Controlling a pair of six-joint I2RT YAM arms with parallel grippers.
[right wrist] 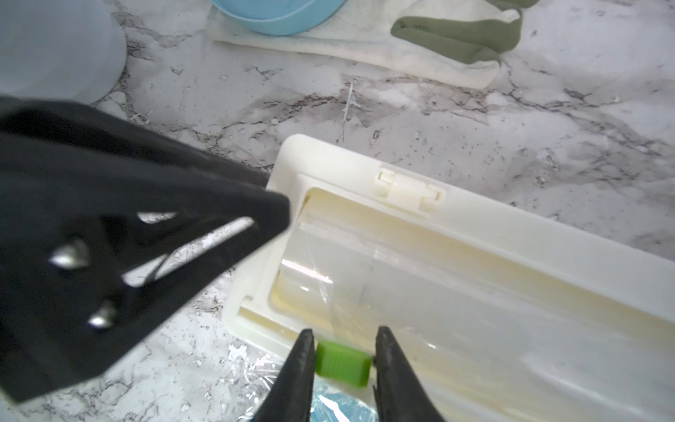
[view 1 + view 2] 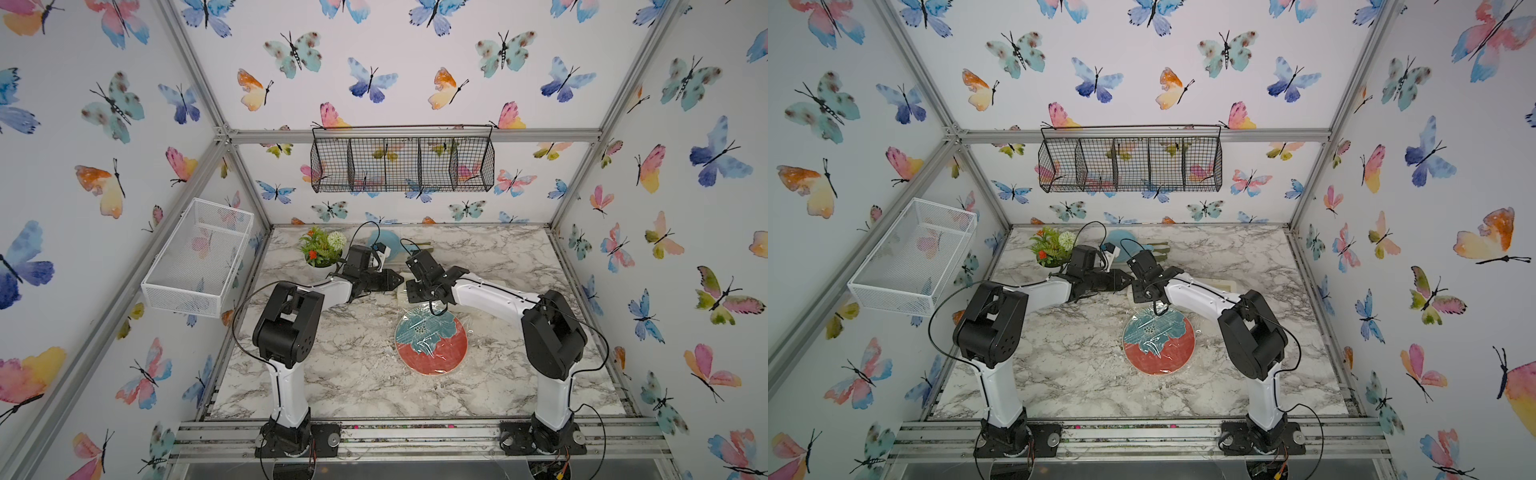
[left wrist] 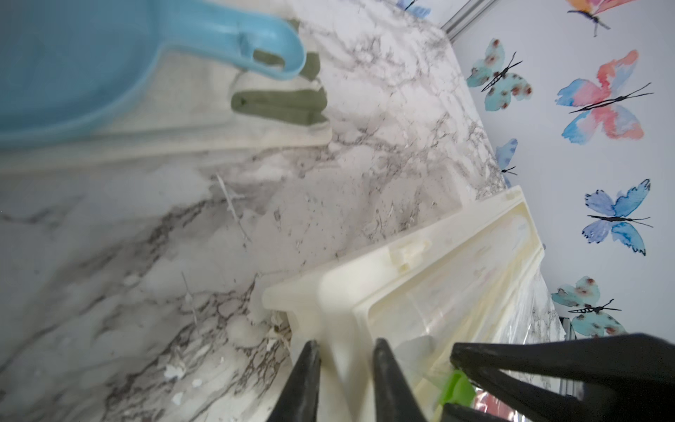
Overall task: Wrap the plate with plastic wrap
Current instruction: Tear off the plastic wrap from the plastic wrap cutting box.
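- The left gripper (image 3: 346,341) is nearly closed, with the short end wall of the cream dispenser box (image 3: 401,277) filling the gap between its two black fingers (image 3: 303,380). It looks pinched there, though that spot is blurred.
- The right gripper (image 1: 344,330) is narrowly set, and its fingers (image 1: 392,372) press on either side of the green tab (image 1: 341,363) on the long front edge of the dispenser box.
- Both grippers meet at the same end of the dispenser box, tips near each other but apart.
- The plate (image 2: 432,345) lies flat on the marble surface (image 2: 353,374), just on the near side of the dispenser box and closer to the right arm; both top views show it.
- The plastic wrap (image 1: 255,374) lies crinkled and glossy over the plate and spills past its rim onto the surface. More of it shows as a roll inside the dispenser box.
- The dispenser box rests on the surface, at the far edge of the plate.
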